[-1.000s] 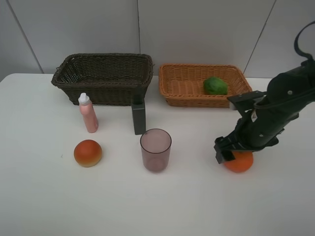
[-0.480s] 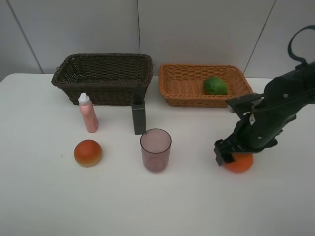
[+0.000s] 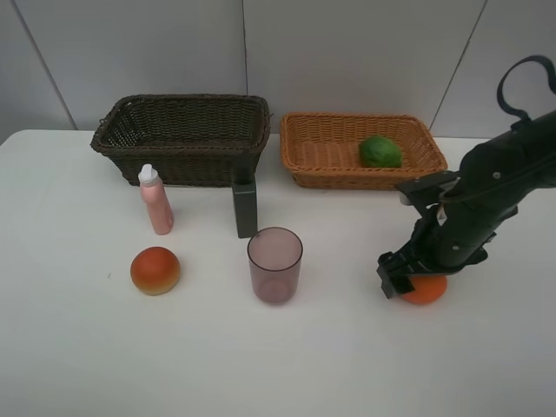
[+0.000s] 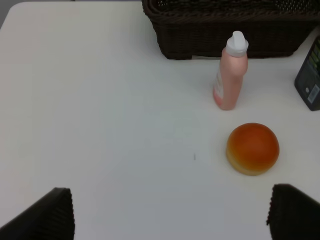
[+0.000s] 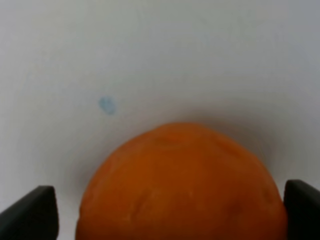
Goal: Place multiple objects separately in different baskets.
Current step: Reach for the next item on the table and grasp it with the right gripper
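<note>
Over the last second the right arm has sunk lower and its elbow has swung in to the left, so the right pincer [image 3: 410, 278] now covers more of the orange [image 3: 426, 290]. Nothing else has shifted.

The orange sits on the tabletop [image 3: 87, 347] at the near right. The pincer straddles it, released and wide. In the right wrist view a dark fingertip stands on each side of the fruit, and neither is visibly pressing. That wide spread suits a round, broad fruit. The step in hand looks like the close before a lift.

The lime [image 3: 380, 151] already lies in the light tan basket [image 3: 313, 169] at the far right, so the orange probably belongs there too.

The dark brown basket [image 3: 178, 165] at the far left shows nothing inside from the high view. In front of it stand the pink bottle [image 3: 156, 201] and the grey box [image 3: 245, 208]. The purple cup [image 3: 274, 265] and the bun [image 3: 155, 270] sit nearer, well apart from one another, which leaves room for a grasp on each.

The left pincer [image 4: 172, 220] hangs released above bare tabletop, near the bun, holding nothing.
</note>
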